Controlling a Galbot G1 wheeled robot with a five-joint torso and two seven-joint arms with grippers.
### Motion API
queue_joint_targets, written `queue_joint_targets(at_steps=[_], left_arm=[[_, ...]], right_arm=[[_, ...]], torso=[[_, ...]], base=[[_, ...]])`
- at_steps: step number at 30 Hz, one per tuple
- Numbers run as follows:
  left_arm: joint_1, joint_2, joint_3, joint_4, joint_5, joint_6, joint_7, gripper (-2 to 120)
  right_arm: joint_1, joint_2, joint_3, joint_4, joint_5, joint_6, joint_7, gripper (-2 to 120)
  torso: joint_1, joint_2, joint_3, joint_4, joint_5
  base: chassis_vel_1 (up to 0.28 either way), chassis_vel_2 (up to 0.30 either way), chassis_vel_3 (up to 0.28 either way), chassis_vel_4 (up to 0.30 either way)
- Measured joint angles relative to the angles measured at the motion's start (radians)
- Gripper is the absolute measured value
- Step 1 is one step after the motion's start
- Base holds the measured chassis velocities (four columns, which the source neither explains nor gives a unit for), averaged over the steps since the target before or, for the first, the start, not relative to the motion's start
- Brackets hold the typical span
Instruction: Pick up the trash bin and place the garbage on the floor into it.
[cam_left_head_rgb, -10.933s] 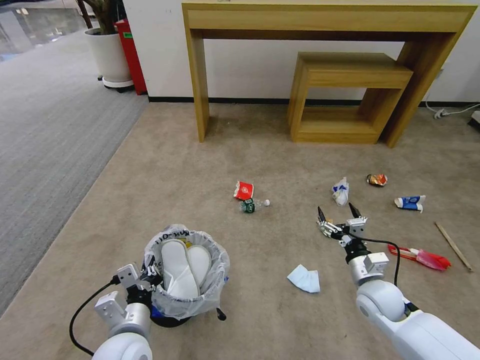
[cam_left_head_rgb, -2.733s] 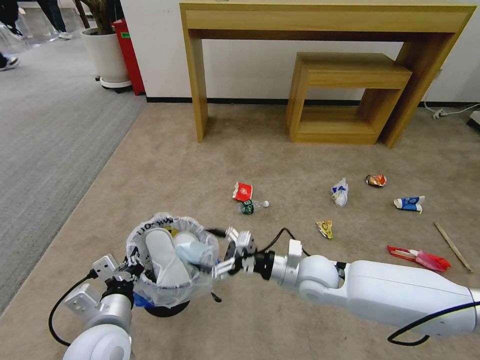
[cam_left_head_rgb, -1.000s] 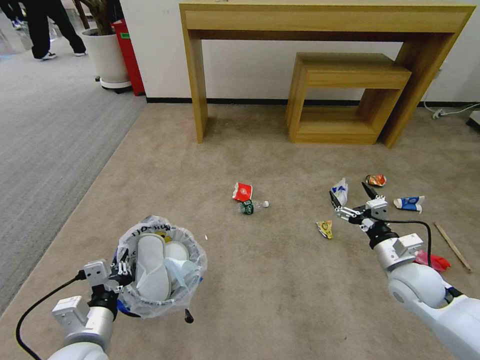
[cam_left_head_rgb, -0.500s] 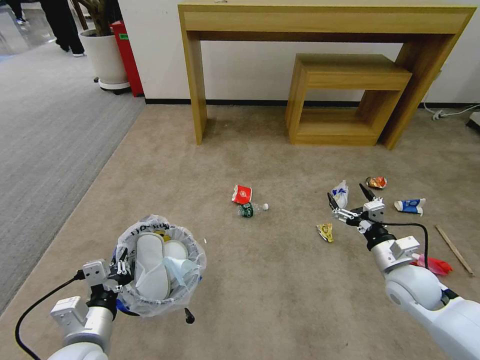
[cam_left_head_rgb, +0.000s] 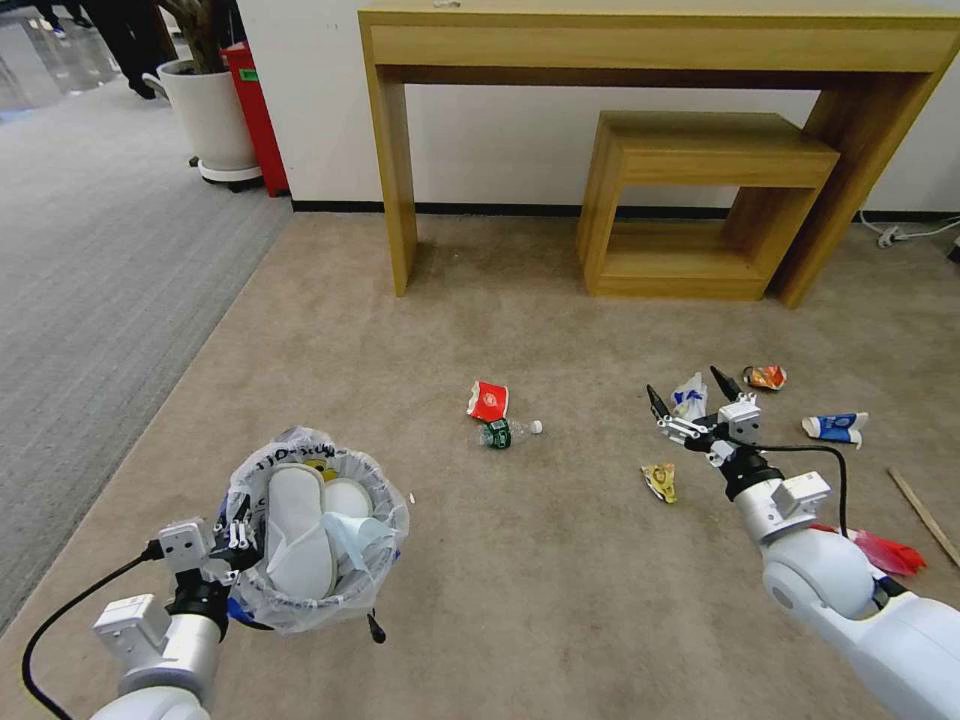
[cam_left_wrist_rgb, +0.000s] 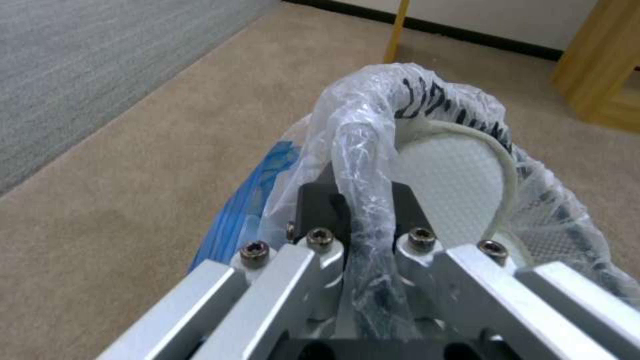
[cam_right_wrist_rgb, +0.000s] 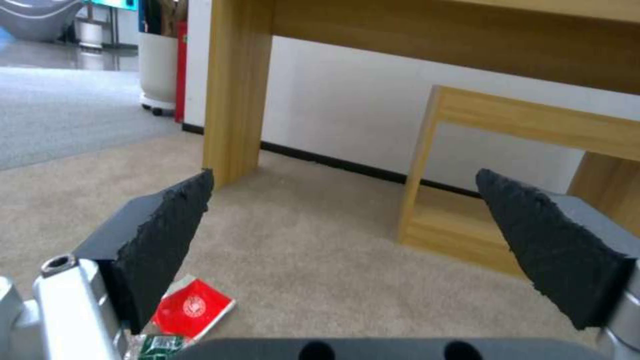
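Left pincer (cam_left_head_rgb: 235, 535) clamped on dark-blue bag-lined trash bin (cam_left_head_rgb: 315, 590) rim; right pincer (cam_left_head_rgb: 690, 395) apart, empty. Risk: thin plastic liner slips, bin drops.

The bin (cam_left_head_rgb: 315, 560) sits at lower left of the frame with slippers (cam_left_head_rgb: 300, 535) in it. The cup (cam_left_head_rgb: 488, 401) and bottle (cam_left_head_rgb: 508, 433) lie mid-frame, wrappers (cam_left_head_rgb: 662, 480) to their right.

1. Both arms have smooth, rounded white shells ending in silver metal wrist blocks.
2. A black cable (cam_left_head_rgb: 60, 625) loops from the left wrist; another black cable (cam_left_head_rgb: 815, 465) arcs over the right wrist.
3. The left gripper (cam_left_wrist_rgb: 367, 235) has silver aluminium links fastened with dark hex screws.
4. The right gripper (cam_left_head_rgb: 690, 392) carries two black, rough-textured wedge-shaped fingertips (cam_right_wrist_rgb: 167, 235) on silver mounts.
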Motion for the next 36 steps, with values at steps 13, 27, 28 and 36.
queue_joint_targets(at_steps=[13,27,28,36], left_arm=[[-0.007,0.007,-0.008,0.009,-0.011,-0.002,0.003,3],[-0.024,0.006,-0.007,0.032,-0.017,-0.004,0.004,3],[-0.027,0.006,-0.007,0.033,-0.017,-0.004,0.004,3],[-0.033,0.007,-0.011,0.037,-0.021,-0.004,0.002,3]], right_arm=[[0.031,0.007,-0.027,-0.015,-0.003,-0.001,0.002,100],[0.072,0.014,-0.067,-0.042,0.0,0.003,-0.001,100],[0.077,0.015,-0.073,-0.045,0.0,0.003,-0.001,100],[0.104,0.02,-0.1,-0.057,0.002,0.005,-0.002,100]], torso=[[0.0,0.0,0.0,0.0,0.0002],[0.0,0.0,0.0,-0.0001,0.0001],[0.0,0.0,0.0,-0.0001,-0.0001],[0.0,0.0,0.0,0.0001,0.0002]], base=[[-0.092,0.09,0.1,-0.098],[-0.119,0.115,0.112,-0.121],[-0.138,0.12,0.111,-0.098],[-0.11,0.121,0.111,-0.119]])
